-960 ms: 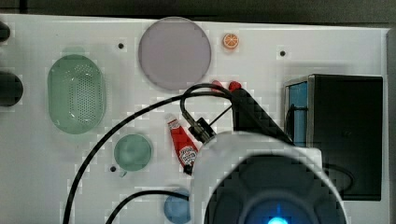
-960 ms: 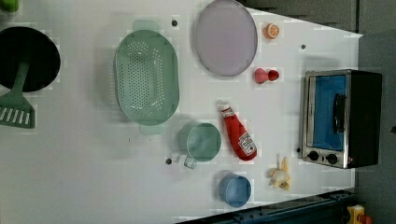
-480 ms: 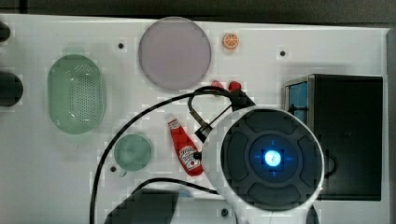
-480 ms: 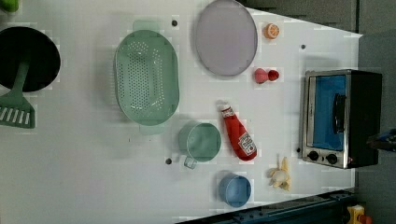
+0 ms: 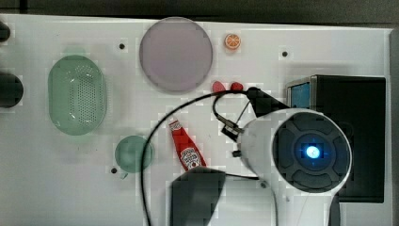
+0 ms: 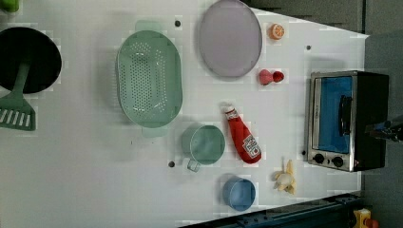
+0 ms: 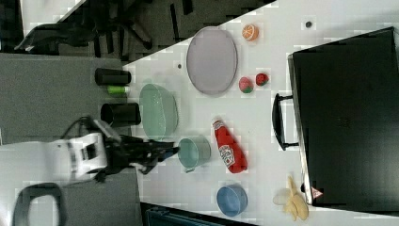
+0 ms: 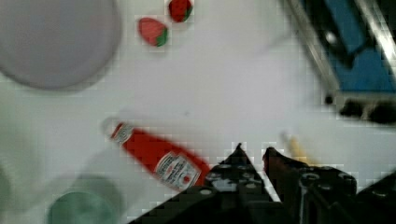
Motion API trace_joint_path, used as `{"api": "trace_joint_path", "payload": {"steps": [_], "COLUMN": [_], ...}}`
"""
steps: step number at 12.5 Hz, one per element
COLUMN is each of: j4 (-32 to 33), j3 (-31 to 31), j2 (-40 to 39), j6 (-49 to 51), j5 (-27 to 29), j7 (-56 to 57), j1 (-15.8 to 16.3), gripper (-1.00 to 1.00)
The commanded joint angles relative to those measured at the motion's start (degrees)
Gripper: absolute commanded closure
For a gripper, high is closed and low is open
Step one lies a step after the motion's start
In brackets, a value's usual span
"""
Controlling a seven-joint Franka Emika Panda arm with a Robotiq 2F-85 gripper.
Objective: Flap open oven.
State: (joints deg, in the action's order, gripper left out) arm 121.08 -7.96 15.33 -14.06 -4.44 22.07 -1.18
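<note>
Above the white table [image 6: 95, 180], gripper [image 8: 252, 154] fingers nearly pressed together, pinching nothing, ketchup bottle [image 8: 161, 161] lying beneath it, oven [image 6: 344, 121] at the left view's right edge, blue glass door flat shut, handle [image 6: 344, 115] untouched, strawberries [image 6: 271, 76] near.

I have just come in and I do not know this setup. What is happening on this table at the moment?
A robot arm is above a white table, near a black toaster oven. The oven's blue glass door is shut, and nothing touches its handle. The gripper holds nothing and hangs over the table close to a ketchup bottle. A colander, a plate, cups and toy fruit lie untouched.
</note>
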Motion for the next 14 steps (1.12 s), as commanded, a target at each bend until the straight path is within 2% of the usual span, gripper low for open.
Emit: {"api": "trace_joint_path", "payload": {"steps": [1, 6, 14], "j4": [3.8, 6.0, 6.2], "j3": [-4.8, -10.9, -15.6], "j2": [-2.7, -7.9, -18.7], "j6": [-7.6, -20.1, -32.2], "j5": [-3.1, -4.6, -4.6], "j7": [17.5, 31.8, 34.8], "j1": [-1.9, -2.9, -3.3], "gripper": [0.65, 0.65, 0.65]}}
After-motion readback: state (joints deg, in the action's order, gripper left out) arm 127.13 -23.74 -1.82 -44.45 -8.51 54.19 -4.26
